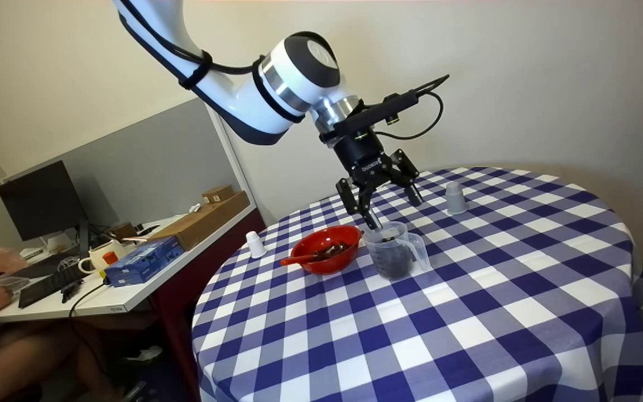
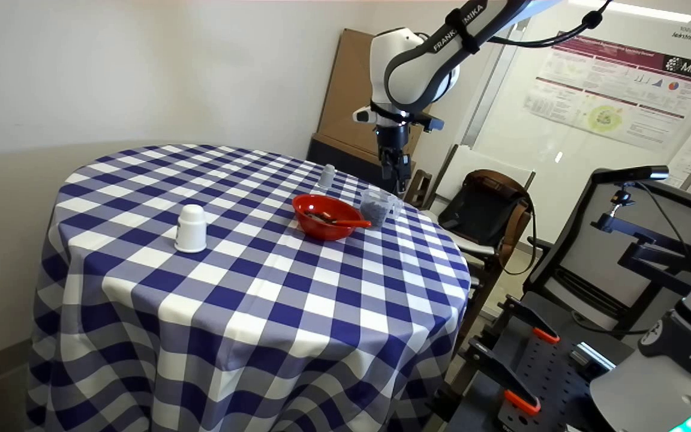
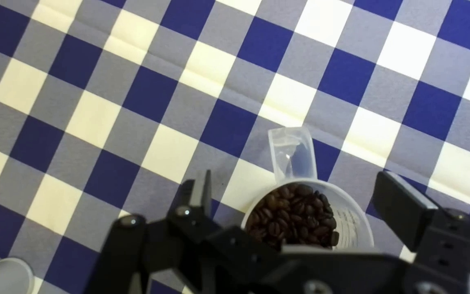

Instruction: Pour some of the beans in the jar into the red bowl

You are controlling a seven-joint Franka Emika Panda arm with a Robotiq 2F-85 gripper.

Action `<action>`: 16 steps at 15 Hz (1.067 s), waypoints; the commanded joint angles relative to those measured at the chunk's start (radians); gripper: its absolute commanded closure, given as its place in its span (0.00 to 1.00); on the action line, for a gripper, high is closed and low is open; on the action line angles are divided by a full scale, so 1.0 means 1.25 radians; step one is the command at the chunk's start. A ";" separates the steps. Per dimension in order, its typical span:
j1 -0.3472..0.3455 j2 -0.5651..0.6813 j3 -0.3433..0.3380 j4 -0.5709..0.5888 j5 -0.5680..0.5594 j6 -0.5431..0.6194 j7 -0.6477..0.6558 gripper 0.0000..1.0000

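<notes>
The jar is a clear, handled measuring jug (image 1: pixel 421 254) standing upright on the tablecloth. Dark brown beans (image 3: pixel 292 216) fill much of it, and its handle (image 3: pixel 293 153) points up the wrist view. Right beside it sits the red bowl (image 1: pixel 330 267), with some dark bits and a red spoon (image 2: pixel 350 223) in it. My gripper (image 1: pixel 397 213) is above the jar, open and tilted, holding nothing. In the wrist view the jar's mouth lies between the spread fingers (image 3: pixel 402 208); the gripper's own body hides its lower part. Whether a fingertip touches the rim, I cannot tell.
A white upturned cup (image 2: pixel 191 229) stands on the table beyond the bowl. A greyish cup (image 1: pixel 455 198) is on the jar's far side. The checked tablecloth (image 1: pixel 355 335) covers a round table. A desk with a blue box (image 1: pixel 143 259) is nearby.
</notes>
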 commanded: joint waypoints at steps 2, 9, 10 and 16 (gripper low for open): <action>-0.005 -0.016 -0.006 -0.029 -0.014 0.031 0.017 0.00; -0.005 0.029 -0.001 0.003 -0.005 0.062 0.009 0.00; -0.005 0.033 -0.001 0.006 -0.005 0.063 0.009 0.00; -0.009 0.056 -0.005 0.015 -0.001 0.056 0.008 0.00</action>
